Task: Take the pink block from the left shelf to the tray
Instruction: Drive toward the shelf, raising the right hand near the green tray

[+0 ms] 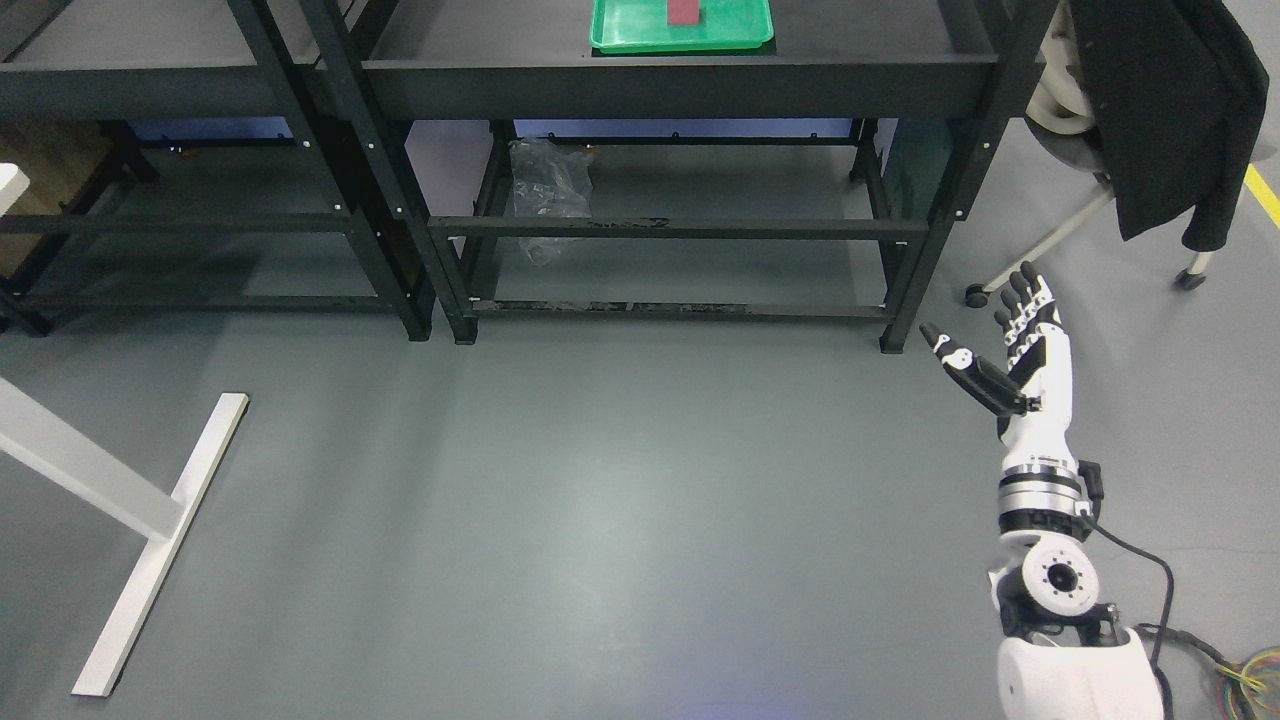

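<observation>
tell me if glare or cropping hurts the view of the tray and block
Head view: a soft glare patch on the floor, none on the green tray; the top edge crops the tray and the block; the open right hand is sharp.

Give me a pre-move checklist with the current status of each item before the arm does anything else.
1. Right robot hand empty: ok. Its fingers are spread and hold nothing.
2. Block in the tray: ok. A reddish-pink block lies in the green tray on the shelf top, partly cut off by the picture's top edge.
3. Tray fully on the shelf: cannot tell. Its far side is out of view.
4. Hand clear of the shelf frame: ok. It hangs over the floor, right of the shelf leg.
5. Chair with a dark coat near the arm: not ok. It stands close behind the hand.
6. Left arm: cannot tell, out of view.
</observation>
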Tool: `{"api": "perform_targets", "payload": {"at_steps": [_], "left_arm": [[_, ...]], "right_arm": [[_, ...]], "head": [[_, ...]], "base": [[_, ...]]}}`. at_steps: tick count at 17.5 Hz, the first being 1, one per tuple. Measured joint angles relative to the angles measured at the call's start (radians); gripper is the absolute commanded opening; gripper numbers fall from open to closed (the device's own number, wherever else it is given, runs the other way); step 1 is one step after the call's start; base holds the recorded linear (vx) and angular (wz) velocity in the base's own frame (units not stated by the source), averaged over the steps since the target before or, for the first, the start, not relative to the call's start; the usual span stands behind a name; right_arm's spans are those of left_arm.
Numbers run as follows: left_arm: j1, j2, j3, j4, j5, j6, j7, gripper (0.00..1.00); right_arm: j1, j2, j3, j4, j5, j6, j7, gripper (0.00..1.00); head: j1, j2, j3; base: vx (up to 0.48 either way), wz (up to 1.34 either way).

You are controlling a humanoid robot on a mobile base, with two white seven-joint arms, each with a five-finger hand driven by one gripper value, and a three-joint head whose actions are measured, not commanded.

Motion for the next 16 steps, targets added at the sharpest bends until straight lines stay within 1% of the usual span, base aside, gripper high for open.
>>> {"api": "perform_targets", "payload": {"at_steps": [2,4,10,13,16], "left_arm": [[0.0,0.0,0.0,0.0,0.0,0.0,0.0,1.0],[0.0,0.0,0.0,0.0,0.0,0.0,0.0,1.0],[0.0,0.0,0.0,0.0,0.0,0.0,0.0,1.0],[0.0,0.0,0.0,0.0,0.0,0.0,0.0,1.0],[0.0,0.0,0.0,0.0,0.0,0.0,0.0,1.0]], "right_arm": [[-0.005,-0.014,0.01,-0.009,0.055,0.046,-0.002,0.99],[-0.005,-0.025,0.017,-0.022,0.108,0.063,-0.008,1.0],[0.018,-0.052,0.028,-0.064,0.282,0.057,-0.023,0.99],[0.036,-0.068,0.045,-0.078,0.371,0.13,-0.045,0.99],[0.046,-0.076,0.064,-0.091,0.456,0.202,-0.11,0.99]], "head": [[0.0,0.0,0.0],[0.0,0.0,0.0],[0.0,0.0,0.0],[0.0,0.0,0.0],[0.0,0.0,0.0]], "base": [[0.257,-0.09],[0.244,-0.07],[0.218,0.13],[0.233,0.24],[0.23,0.24]]}}
